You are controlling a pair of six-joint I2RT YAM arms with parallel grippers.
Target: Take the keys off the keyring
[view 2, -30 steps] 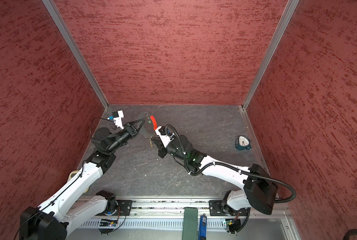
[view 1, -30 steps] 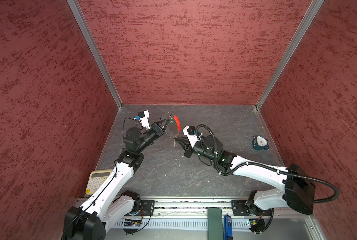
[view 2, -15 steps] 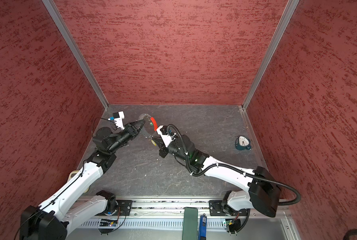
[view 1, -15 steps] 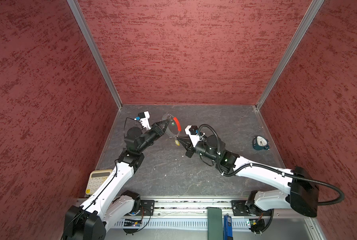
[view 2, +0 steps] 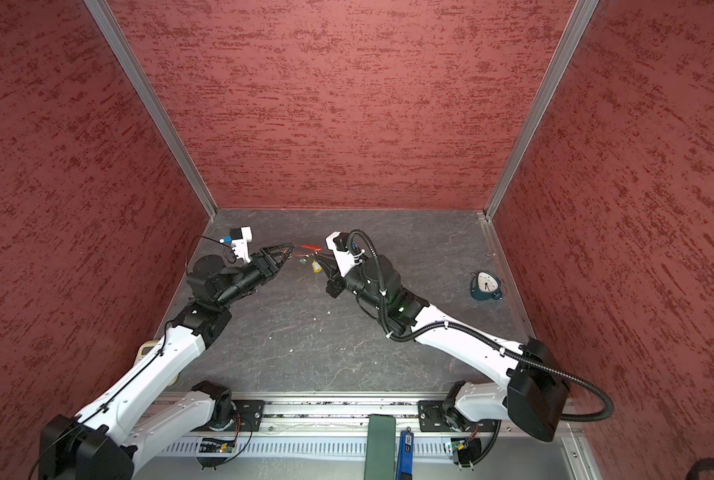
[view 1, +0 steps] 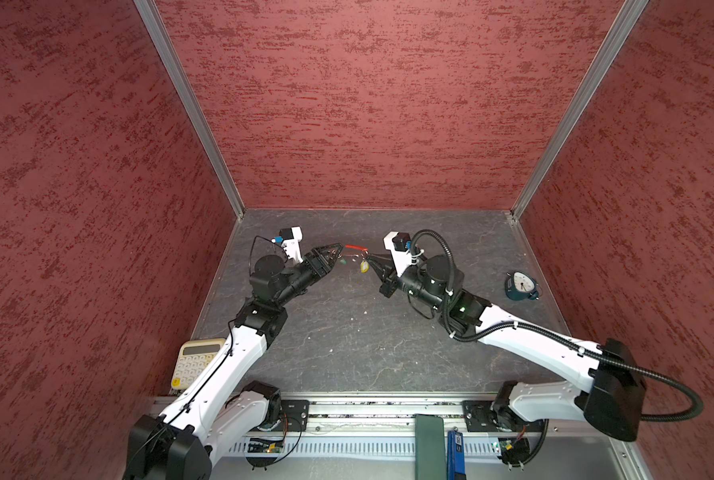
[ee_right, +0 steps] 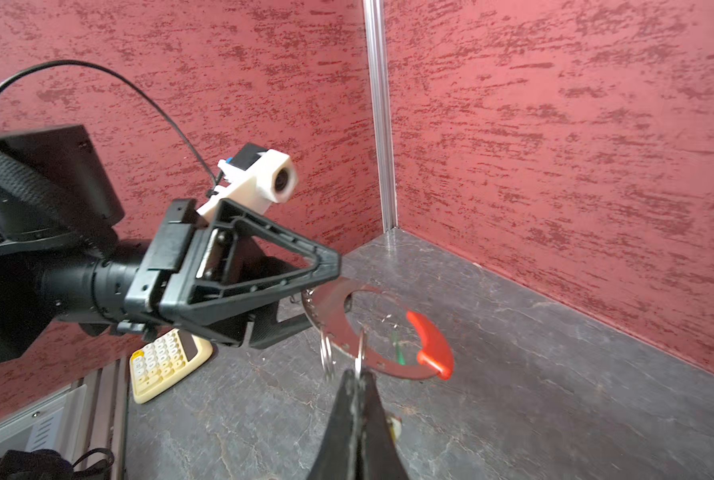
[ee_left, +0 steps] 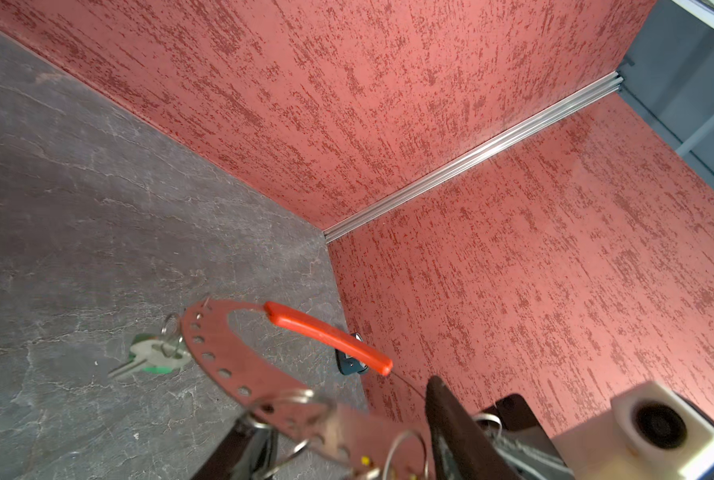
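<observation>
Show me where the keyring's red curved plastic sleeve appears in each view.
In a top view: red curved plastic sleeve, above the yellow oblong tag.
In a top view: sleeve likewise.
Left wrist: it crosses the teal clock.
Right wrist: here, at the metal keyring's end.
Landmark: green plastic key tag.

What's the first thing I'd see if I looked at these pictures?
Probably the keyring with its bright red handle, held up over the dark table near the back. The right claw pinches it, and the left claw stands open beside it. Speckled red walls stand all around.
</observation>
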